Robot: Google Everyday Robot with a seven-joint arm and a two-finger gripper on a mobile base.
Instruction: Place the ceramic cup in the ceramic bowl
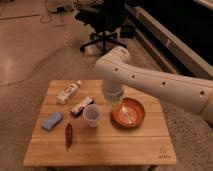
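The ceramic cup [92, 115], small, whitish and tapered, stands upright near the middle of the wooden table [115, 147]. Just to its right lies the ceramic bowl [128, 112], round, shallow and reddish-brown, with pale marks inside. My white arm reaches in from the right and bends down over the table's back middle. Its gripper [116, 102] hangs between the cup and the bowl, above the bowl's left rim, and is partly open. The wrist hides most of the gripper. The cup stands free, a little to the gripper's front left.
A white bottle with a label [69, 91] lies at the back left, with a brown-and-white packet [81, 106] beside the cup. A blue sponge [52, 120] and a dark red packet [69, 135] lie front left. A black office chair [105, 25] stands on the floor behind.
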